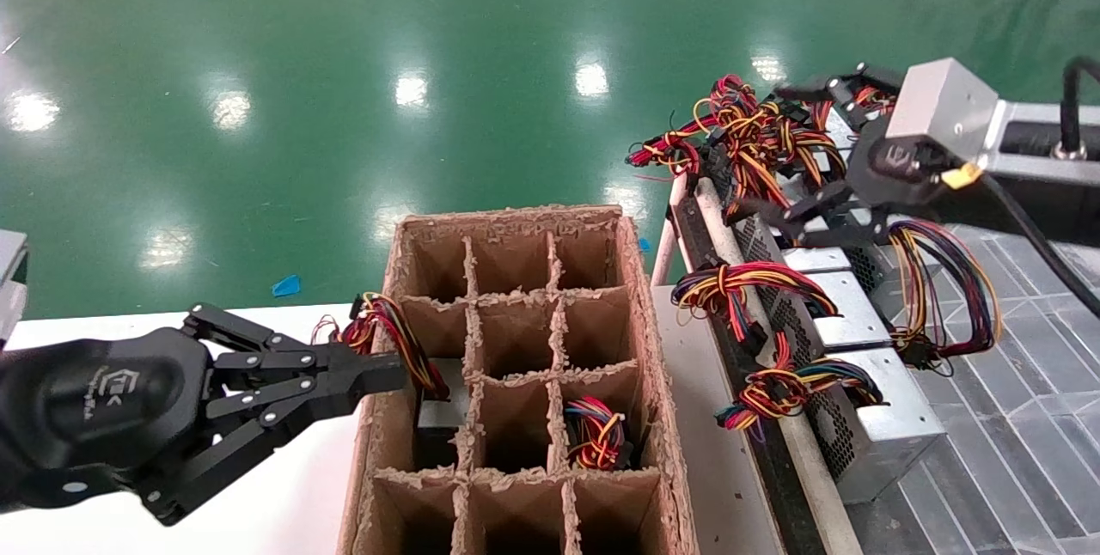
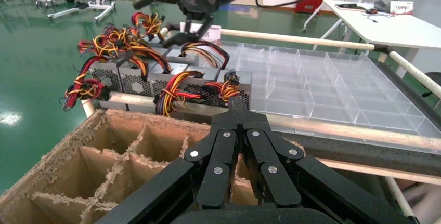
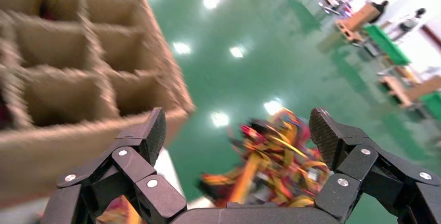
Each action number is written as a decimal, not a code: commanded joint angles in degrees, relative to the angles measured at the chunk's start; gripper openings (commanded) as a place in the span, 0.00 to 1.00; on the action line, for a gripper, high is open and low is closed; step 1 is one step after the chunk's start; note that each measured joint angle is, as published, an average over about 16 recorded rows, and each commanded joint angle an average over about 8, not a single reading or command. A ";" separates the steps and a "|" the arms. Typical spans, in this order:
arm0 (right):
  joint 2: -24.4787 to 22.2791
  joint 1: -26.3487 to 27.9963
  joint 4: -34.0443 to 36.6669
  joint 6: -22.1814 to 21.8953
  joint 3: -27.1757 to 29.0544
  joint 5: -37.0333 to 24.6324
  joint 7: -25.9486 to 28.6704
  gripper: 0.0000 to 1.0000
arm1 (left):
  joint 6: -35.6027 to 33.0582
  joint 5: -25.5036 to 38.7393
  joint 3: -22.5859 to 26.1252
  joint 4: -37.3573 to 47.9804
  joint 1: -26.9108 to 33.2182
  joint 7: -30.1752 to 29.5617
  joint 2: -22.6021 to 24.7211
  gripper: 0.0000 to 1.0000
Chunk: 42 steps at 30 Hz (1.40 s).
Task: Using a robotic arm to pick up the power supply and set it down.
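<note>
Several silver power supplies [image 1: 846,314] with mesh sides and red-yellow wire bundles stand in a row along the right-hand rack's near edge, also visible in the left wrist view as power supplies [image 2: 156,78]. My right gripper [image 1: 803,155] hangs open above the far end of that row, holding nothing. In the right wrist view the right gripper [image 3: 239,135] has its two pads wide apart, with blurred wire bundles [image 3: 275,167] beyond them. My left gripper [image 1: 378,370] is shut and empty beside the left wall of the cardboard divider box [image 1: 516,220]; its closed tips [image 2: 238,104] point across the box.
Two box cells hold a power supply each, one at the left [image 1: 443,405] and one at the right [image 1: 597,430]. A clear compartment tray [image 2: 333,78] lies behind the row. White table [image 1: 284,495] under the left arm, green floor beyond.
</note>
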<state>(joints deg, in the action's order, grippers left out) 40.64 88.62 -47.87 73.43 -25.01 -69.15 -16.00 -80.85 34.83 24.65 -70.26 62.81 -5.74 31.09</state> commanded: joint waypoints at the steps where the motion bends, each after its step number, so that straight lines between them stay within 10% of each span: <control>1: -0.33 -1.60 -1.52 0.72 0.53 1.61 1.58 1.00 | 0.00 0.00 0.00 0.00 0.00 0.00 0.00 0.86; 3: -0.66 -3.17 -3.01 1.44 1.05 3.20 3.14 1.00 | 0.00 0.00 0.00 0.00 0.00 0.00 0.00 1.00; 42: -5.93 -28.40 -26.98 12.88 9.50 28.76 27.53 1.00 | 0.02 -0.01 0.00 0.02 -0.01 0.00 -0.01 1.00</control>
<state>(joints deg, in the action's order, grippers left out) 34.79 60.55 -74.55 86.17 -15.63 -40.75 11.34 -80.83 34.82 24.64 -70.24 62.80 -5.74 31.09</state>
